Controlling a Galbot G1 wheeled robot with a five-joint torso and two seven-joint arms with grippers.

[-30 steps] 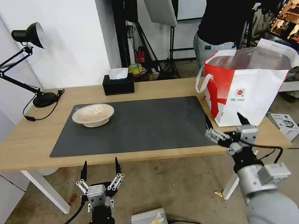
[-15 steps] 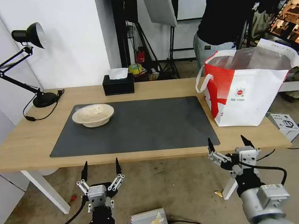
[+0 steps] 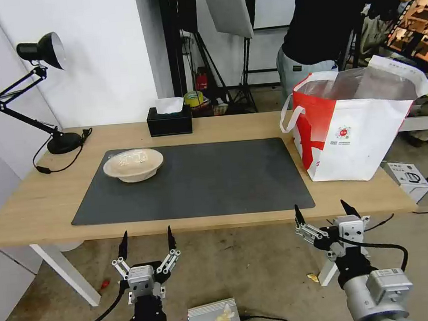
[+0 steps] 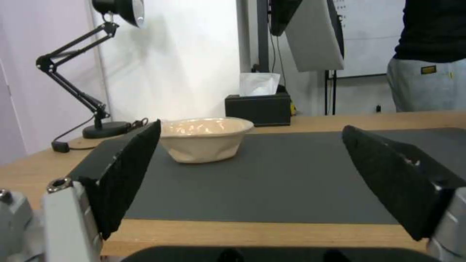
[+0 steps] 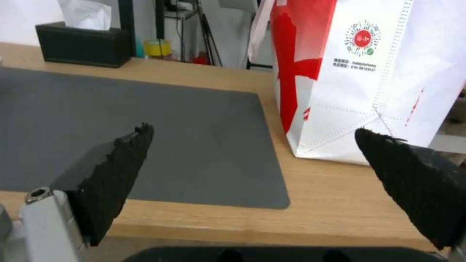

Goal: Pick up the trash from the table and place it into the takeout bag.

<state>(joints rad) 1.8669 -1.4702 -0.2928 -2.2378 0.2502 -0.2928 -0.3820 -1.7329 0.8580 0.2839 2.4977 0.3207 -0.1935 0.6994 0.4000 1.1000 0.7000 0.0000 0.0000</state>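
Right claw (image 3: 322, 212) had withdrawn from the front of the takeout bag (image 3: 355, 134): a second earlier it sat raised against the lower face of the bag, over the counter (image 3: 39, 204) edge; it then dropped and drew back in front of that edge, near the right end of the grey mat (image 3: 201, 181). Its fingers stood spread wide and carried nothing. In the right wrist view the bag (image 5: 359, 72) stood upright on the counter beside the mat corner, well apart from the two finger pads.

Left claw (image 3: 146, 239) hung above counter height, in front of the counter, in the same parked position as before, fingers likewise spread and empty.

One item of trash was visible on the counter: the shallow beige bowl (image 3: 133, 165), resting on the far left part of the mat. The left wrist view showed this bowl (image 4: 206, 138) straight ahead, seen between the left claw's fingers, with the black tissue box (image 4: 258, 108) behind it.

Judgement: the retreat with an empty right claw suggested a completed deposit. The bowl remained to be collected, and the left claw was the nearer unit.
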